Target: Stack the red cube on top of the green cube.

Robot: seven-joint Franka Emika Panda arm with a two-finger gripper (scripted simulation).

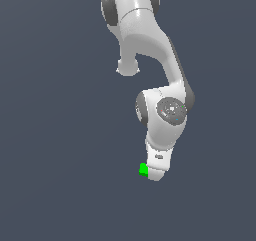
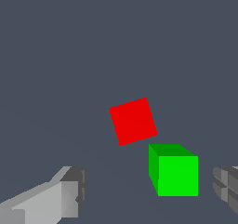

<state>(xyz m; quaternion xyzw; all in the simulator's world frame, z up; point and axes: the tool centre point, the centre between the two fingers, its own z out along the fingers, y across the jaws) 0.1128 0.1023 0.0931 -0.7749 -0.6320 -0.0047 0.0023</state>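
Fingers (image 2: 69, 190) spread wide, apparently empty

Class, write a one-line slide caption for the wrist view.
Open gripper hovers over the green cube; the red cube lies beside it, unstacked.

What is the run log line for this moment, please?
gripper: open, empty | red cube: not grasped | green cube: between fingers | stack: not done

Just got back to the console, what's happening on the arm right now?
The Panda arm is reaching down over the two cubes with its tool open and holding nothing. In the wrist view the green cube sits between the fingers, and the red cube lies close beside it on the floor, apart from it. The stack has not been made.
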